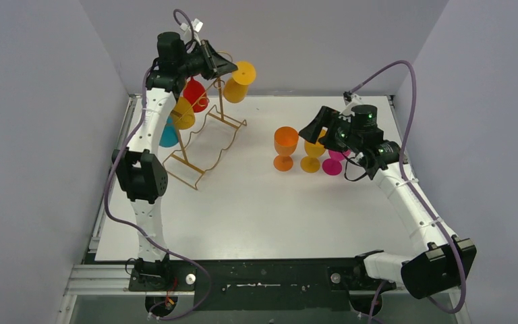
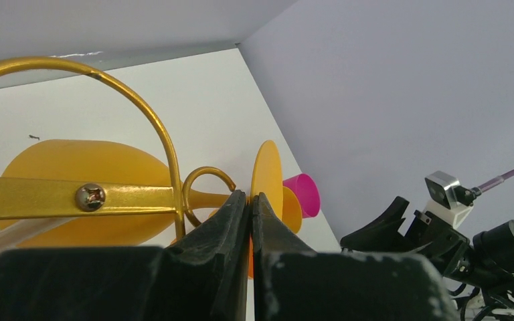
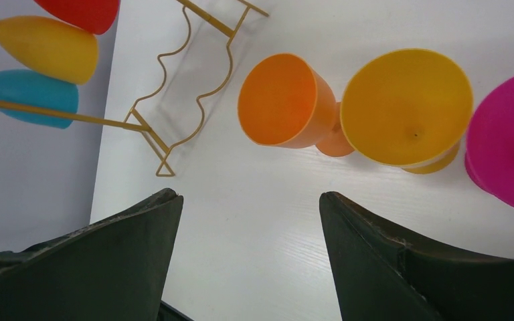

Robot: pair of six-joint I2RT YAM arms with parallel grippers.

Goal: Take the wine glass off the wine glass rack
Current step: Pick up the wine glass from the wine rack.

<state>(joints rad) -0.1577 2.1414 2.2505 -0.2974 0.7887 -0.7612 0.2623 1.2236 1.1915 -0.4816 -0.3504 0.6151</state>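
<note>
The left claw (image 2: 249, 200) is seen clenched on the foot of a yellow wine glass (image 2: 73, 180). The glass is held at the top of the wine glass rack (image 1: 206, 145), with its stem apparently not yet freed from the scroll hook (image 2: 207, 170). The right claw (image 3: 247, 197) is spread, empty, above three glasses (image 3: 405, 107) stood on the desk (image 1: 256, 209). Removal is judged begun, not finished.

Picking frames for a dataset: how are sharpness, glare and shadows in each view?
Top external: even light, sharp, hardly any shadow by the orange glass. Left wrist: the left gripper, shut on the yellow wine glass, looms dark and soft; highlights glint on the wine glass rack. Right wrist: the open right gripper is underexposed, the pink glass cropped, the table bright.
</note>
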